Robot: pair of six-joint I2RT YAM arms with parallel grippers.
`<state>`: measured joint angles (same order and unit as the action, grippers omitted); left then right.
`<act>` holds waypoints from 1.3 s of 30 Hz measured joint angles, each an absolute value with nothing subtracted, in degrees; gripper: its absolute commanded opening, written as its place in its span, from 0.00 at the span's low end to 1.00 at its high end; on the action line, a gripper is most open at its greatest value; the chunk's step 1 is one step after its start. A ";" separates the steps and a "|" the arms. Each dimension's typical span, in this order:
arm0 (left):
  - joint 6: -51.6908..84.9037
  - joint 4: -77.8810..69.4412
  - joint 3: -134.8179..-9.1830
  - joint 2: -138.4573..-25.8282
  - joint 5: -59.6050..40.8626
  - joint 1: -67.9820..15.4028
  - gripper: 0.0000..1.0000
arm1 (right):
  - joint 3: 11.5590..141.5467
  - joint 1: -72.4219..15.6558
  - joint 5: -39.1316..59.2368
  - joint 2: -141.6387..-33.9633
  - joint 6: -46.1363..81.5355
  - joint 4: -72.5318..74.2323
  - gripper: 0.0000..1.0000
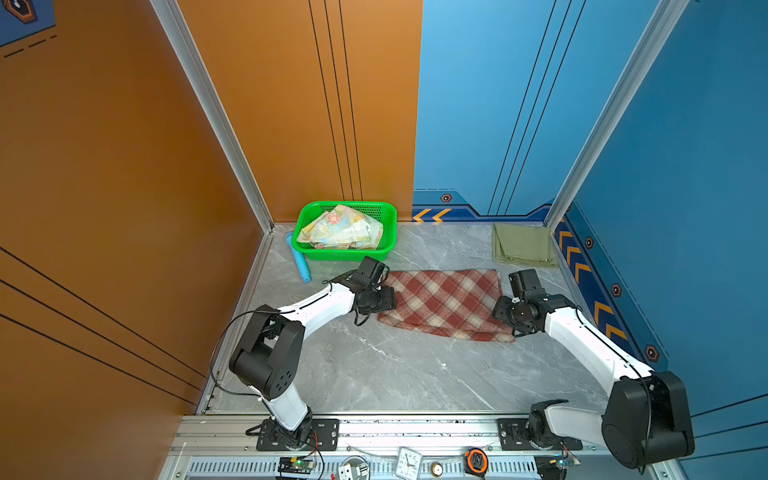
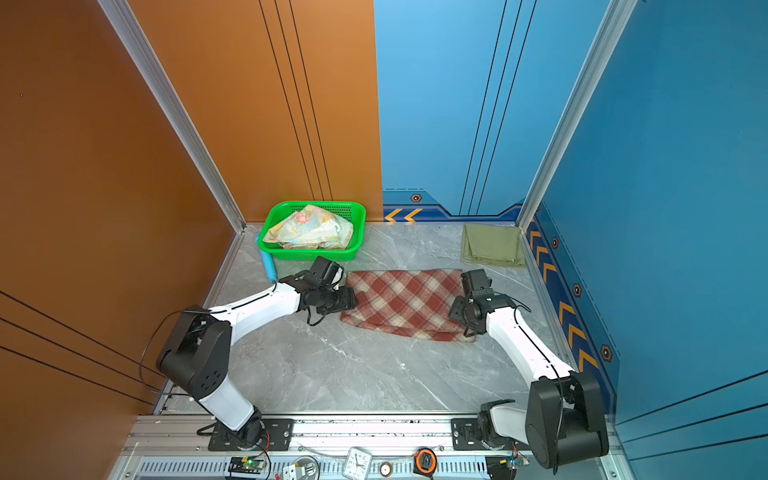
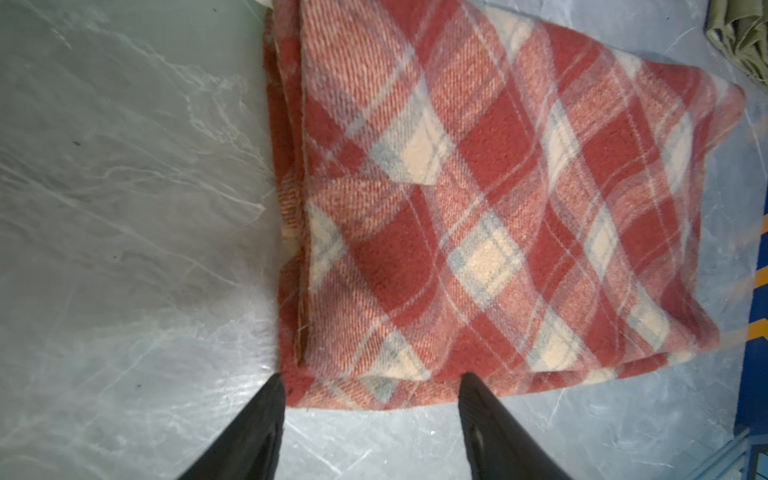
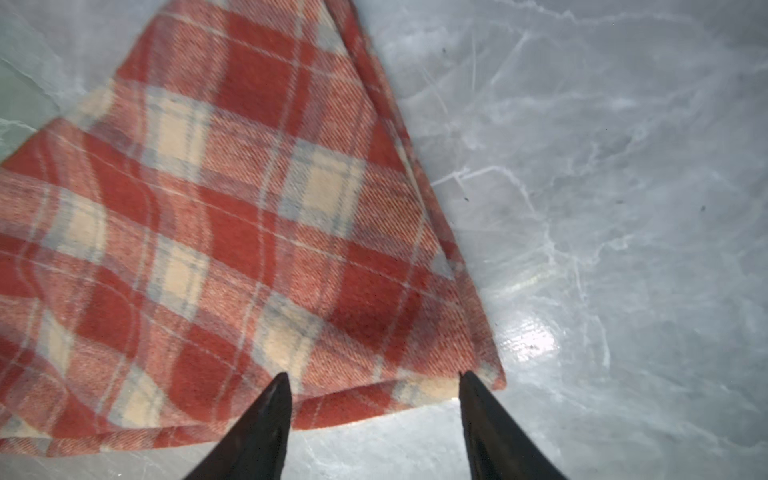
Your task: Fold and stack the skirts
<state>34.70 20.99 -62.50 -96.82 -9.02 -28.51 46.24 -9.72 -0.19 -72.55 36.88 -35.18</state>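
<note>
Red-brown and cream plaid cloth occupies the middle of the frame in both top views: the plaid skirt (image 1: 449, 303) lies flat on the grey marbled table (image 1: 374, 374), doubled over, with a lower layer protruding along its lower edge. The left gripper (image 3: 374, 376) stands at the skirt's left end and the right gripper (image 4: 374, 374) at its right end. In each wrist view the two black fingers are spread apart, with the edge of the cloth lying between the tips and not pinched, so neither gripper grasps anything. Judgement: this skirt has at least one fold in it, and the grippers are placed to take its ends for a further fold or a transfer. Farther back, right of centre in a top view, the olive-green skirt (image 1: 523, 245) lies folded to a compact rectangle near the corner of the blue walls. It appears finished and probably marks the stack site. Farther back, left of centre, the floral skirt (image 1: 340, 228) sits crumpled in the green basket (image 1: 332, 253), not yet folded. Estimated progress: one skirt done, one in work, one untouched, no stack formed.
</note>
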 measured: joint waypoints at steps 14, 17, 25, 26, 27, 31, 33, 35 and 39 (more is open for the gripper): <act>32.91 20.97 -64.03 -100.55 -7.53 -28.58 0.62 | 43.51 -6.33 0.40 -72.77 37.32 -35.35 0.54; 32.80 20.99 -64.25 -100.79 -7.53 -28.75 0.59 | 43.40 -5.48 1.15 -73.58 37.08 -35.03 0.53; 32.51 21.02 -64.64 -102.24 -7.40 -29.39 0.29 | 42.28 -4.25 1.58 -75.77 36.25 -33.54 0.49; 32.67 20.99 -64.64 -102.24 -7.31 -29.39 0.26 | 42.11 -4.03 1.69 -76.09 36.05 -33.32 0.48; 32.51 20.97 -64.66 -102.24 -7.25 -29.39 0.23 | 41.95 -3.86 1.72 -76.47 35.94 -33.15 0.47; 32.32 20.99 -64.77 -102.24 -6.96 -29.39 0.09 | 41.78 -3.29 1.87 -77.69 35.42 -32.01 0.38; 32.34 20.99 -64.86 -102.24 -6.92 -29.39 0.04 | 41.76 -3.05 1.93 -78.00 34.94 -31.44 0.34; 32.34 20.99 -65.06 -102.24 -6.92 -29.39 0.00 | 41.78 -2.85 1.96 -78.46 34.50 -30.81 0.28; 32.36 20.99 -65.45 -102.24 -6.94 -29.39 0.00 | 41.78 -2.44 2.39 -79.90 34.02 -29.50 0.12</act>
<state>32.36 20.99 -65.45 -102.24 -6.94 -29.39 41.78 -2.44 2.39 -79.90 34.02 -29.50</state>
